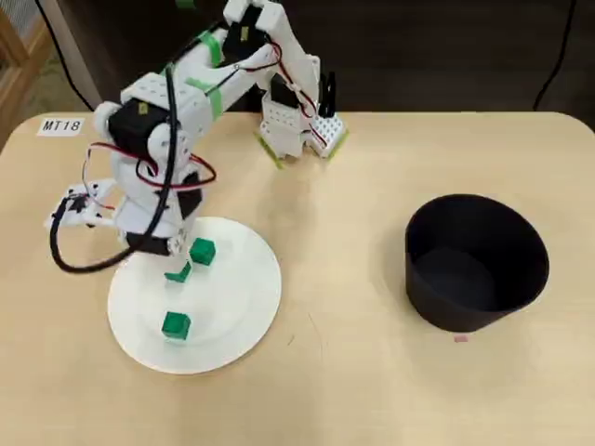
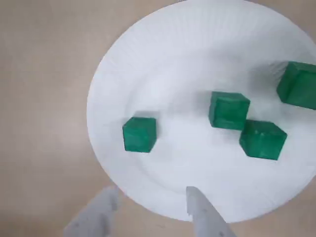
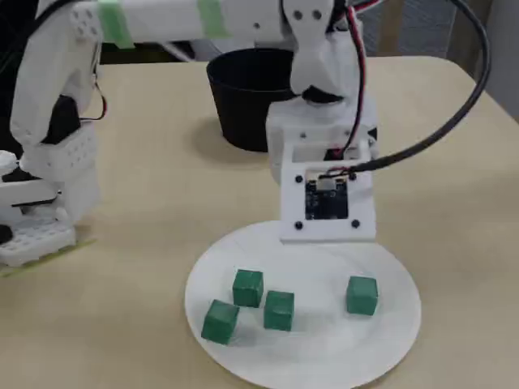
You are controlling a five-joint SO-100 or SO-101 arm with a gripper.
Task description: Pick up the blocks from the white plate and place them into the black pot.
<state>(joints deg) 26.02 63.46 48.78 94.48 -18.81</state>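
Note:
Several small green blocks lie on the white plate [image 2: 173,74]: one [image 2: 139,134] apart on the left of the wrist view, a touching pair [image 2: 228,110] [image 2: 262,139] and one [image 2: 298,85] at the right edge. My gripper [image 2: 150,191] hovers above the plate, open and empty, its fingers [image 2: 202,215] clear of every block. In the fixed view the wrist camera board [image 3: 324,203] hides the fingers above the plate [image 3: 324,340] and blocks [image 3: 279,309]. The black pot [image 1: 474,311] stands far right in the overhead view, nothing visible inside; the plate [image 1: 232,307] is at the left.
The arm's base [image 1: 297,130] is fixed at the table's back edge. A label reading MT18 [image 1: 60,125] sits at the back left corner. Bare tabletop [image 1: 344,279] separates plate and pot. Cables [image 1: 65,251] loop off the wrist to the left.

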